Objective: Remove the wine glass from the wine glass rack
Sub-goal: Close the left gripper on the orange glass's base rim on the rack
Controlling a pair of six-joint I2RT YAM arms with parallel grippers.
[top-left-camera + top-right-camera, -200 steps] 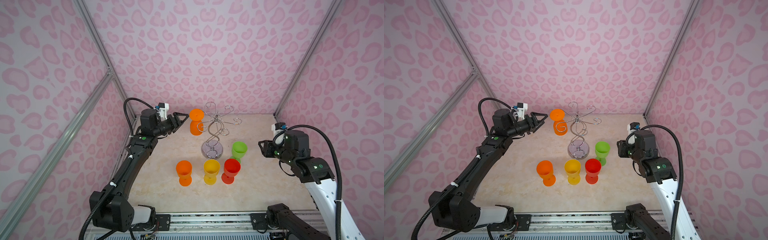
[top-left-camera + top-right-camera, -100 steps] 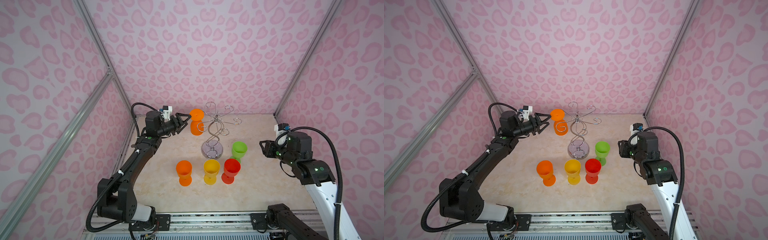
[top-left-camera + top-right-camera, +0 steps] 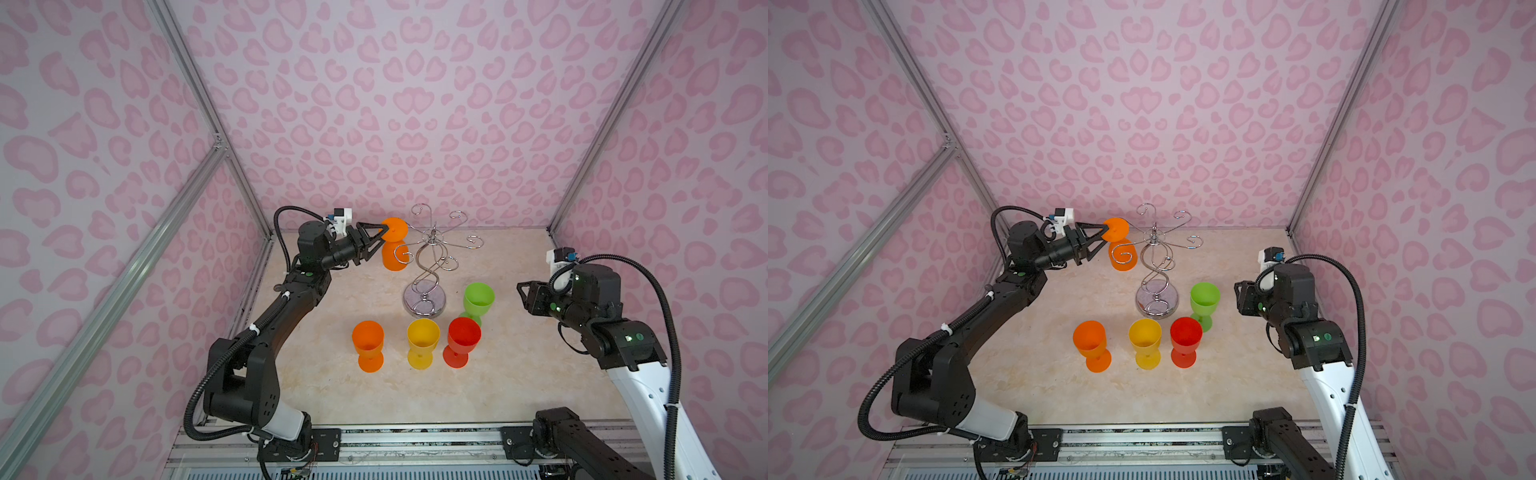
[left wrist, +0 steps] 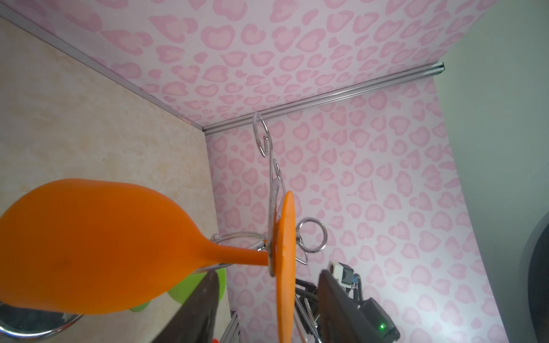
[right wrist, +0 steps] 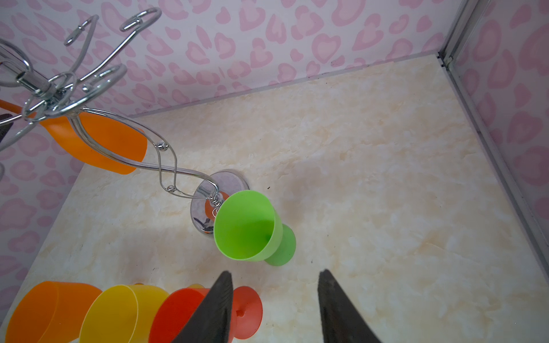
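While the orange wine glass is seen hanging bowl-down from a curled arm of the wine glass rack, its foot is straddled by the left gripper; the jaws are parted, with gaps showing on both sides; on the table a second orange glass, a yellow glass and a red glass are lined up upright, mouths upward; a green glass is stood just beside the rack's base; the right gripper is held spread, well apart, grasping nothing.
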